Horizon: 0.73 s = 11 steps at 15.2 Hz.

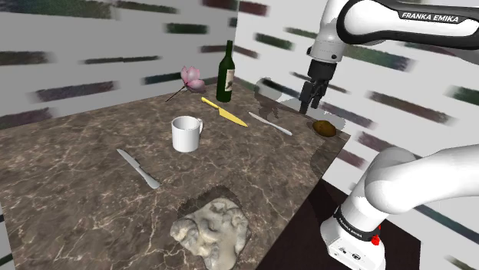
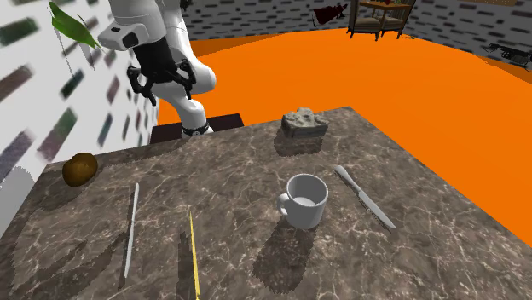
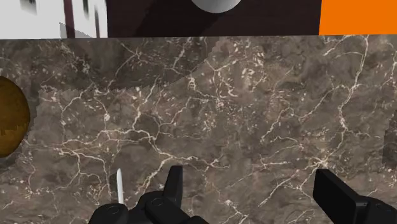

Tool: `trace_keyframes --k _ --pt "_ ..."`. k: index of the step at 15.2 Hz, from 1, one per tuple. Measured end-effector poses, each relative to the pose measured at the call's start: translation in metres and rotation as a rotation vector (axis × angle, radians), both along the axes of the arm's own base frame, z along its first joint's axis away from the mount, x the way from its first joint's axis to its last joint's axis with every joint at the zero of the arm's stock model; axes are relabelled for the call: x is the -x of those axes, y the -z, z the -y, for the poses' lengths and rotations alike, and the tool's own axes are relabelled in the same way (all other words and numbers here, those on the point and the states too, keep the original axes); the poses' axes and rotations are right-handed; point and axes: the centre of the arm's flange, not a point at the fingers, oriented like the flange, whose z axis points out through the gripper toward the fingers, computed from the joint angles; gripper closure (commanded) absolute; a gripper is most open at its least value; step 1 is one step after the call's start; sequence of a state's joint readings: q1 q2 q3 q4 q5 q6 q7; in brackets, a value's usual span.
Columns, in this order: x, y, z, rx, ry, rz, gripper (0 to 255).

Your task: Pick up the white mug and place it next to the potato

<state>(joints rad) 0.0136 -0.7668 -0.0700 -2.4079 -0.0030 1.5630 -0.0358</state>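
Observation:
The white mug [image 1: 186, 133] stands upright near the middle of the dark marble table [image 1: 77, 192], its handle toward the shoulder view's right. In the second exterior view the mug [image 2: 305, 201] is empty. The brown potato [image 1: 325, 127] lies by the table's edge nearest the arm. My gripper [image 1: 313, 100] hangs above the table just beside the potato, well away from the mug. It is open with nothing between its fingers [image 3: 173, 184]. The wrist view looks down on bare marble, with the potato [image 3: 9, 124] off to one side of the gripper [image 3: 251, 191].
A green bottle [image 1: 226, 73] and a pink flower [image 1: 190, 77] stand at the back. A yellow knife [image 1: 224, 112] and a silver knife [image 1: 270, 123] lie between mug and potato. Another knife [image 1: 138, 168] and a pale lumpy stone [image 1: 211, 232] lie toward the front.

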Motion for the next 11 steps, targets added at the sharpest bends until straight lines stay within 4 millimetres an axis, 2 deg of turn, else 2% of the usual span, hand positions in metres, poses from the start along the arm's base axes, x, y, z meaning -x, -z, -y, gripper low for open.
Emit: trace_keyframes --k 1,4,8,11 --pt "0.000 0.000 0.000 0.000 0.000 0.000 0" --pt "-0.015 0.007 -0.018 0.003 0.002 0.006 0" --pt "-0.049 0.017 -0.060 0.009 0.004 0.019 0" --pt "-0.073 0.025 -0.084 0.014 0.007 0.030 0"
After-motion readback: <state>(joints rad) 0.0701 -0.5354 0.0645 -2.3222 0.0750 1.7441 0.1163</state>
